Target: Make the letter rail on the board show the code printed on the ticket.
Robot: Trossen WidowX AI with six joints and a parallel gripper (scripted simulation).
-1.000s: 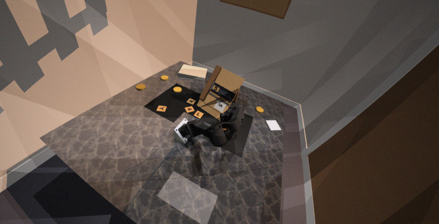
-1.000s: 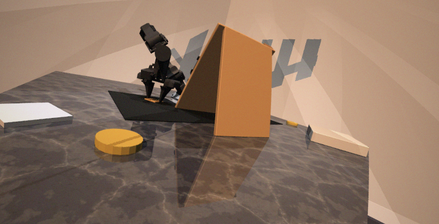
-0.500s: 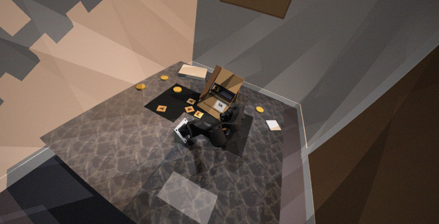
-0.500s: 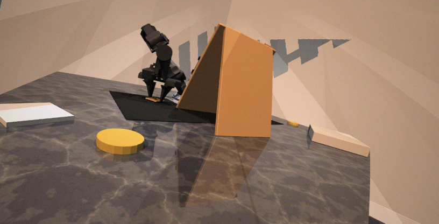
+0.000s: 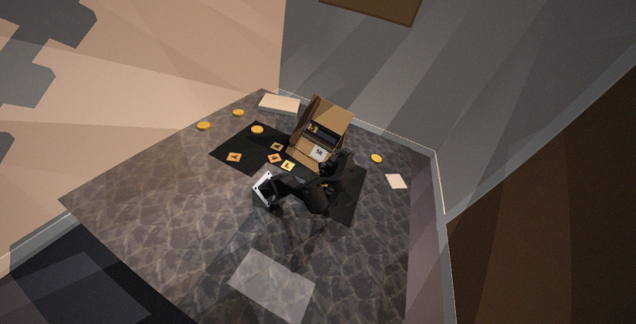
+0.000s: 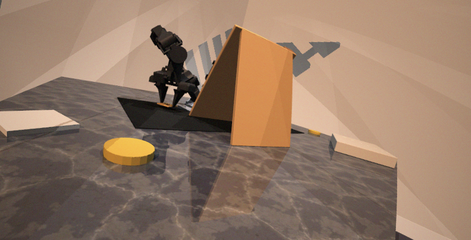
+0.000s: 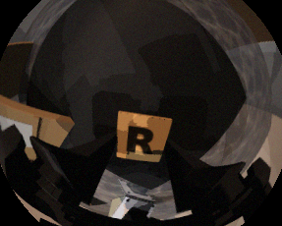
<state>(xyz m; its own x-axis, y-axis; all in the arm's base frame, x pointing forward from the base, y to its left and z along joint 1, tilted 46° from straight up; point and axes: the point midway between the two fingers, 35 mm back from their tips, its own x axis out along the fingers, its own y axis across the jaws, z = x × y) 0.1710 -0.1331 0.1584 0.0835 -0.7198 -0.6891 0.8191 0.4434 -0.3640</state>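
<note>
My gripper (image 6: 167, 104) (image 7: 141, 140) points down at the mat, shut on the R tile (image 7: 157, 130) (image 6: 163, 104). The tile is at about mat level, its letter upright in the wrist view. The orange board (image 5: 333, 114) (image 6: 262, 90) leans beside it. Its dark rail (image 5: 328, 135) holds one tile (image 5: 312, 127), reading 5 or S, at the left end. The white ticket (image 5: 319, 153) below reads 5R or SR. On the mat (image 5: 249, 143) (image 6: 145, 119) lie a Y tile (image 5: 234, 156), an A tile (image 5: 276, 146), a tile like 4 (image 5: 274, 157) and an L tile (image 5: 287, 165).
Yellow discs (image 5: 203, 125) (image 5: 238, 112) (image 5: 256, 129) (image 5: 376, 158) (image 6: 129, 150) lie around the board, one on the mat. A pale block (image 5: 279, 103) (image 6: 362, 150) is behind the mat. A flat pale block (image 5: 396, 181) (image 6: 36, 123) lies on the other side, near the counter's edge.
</note>
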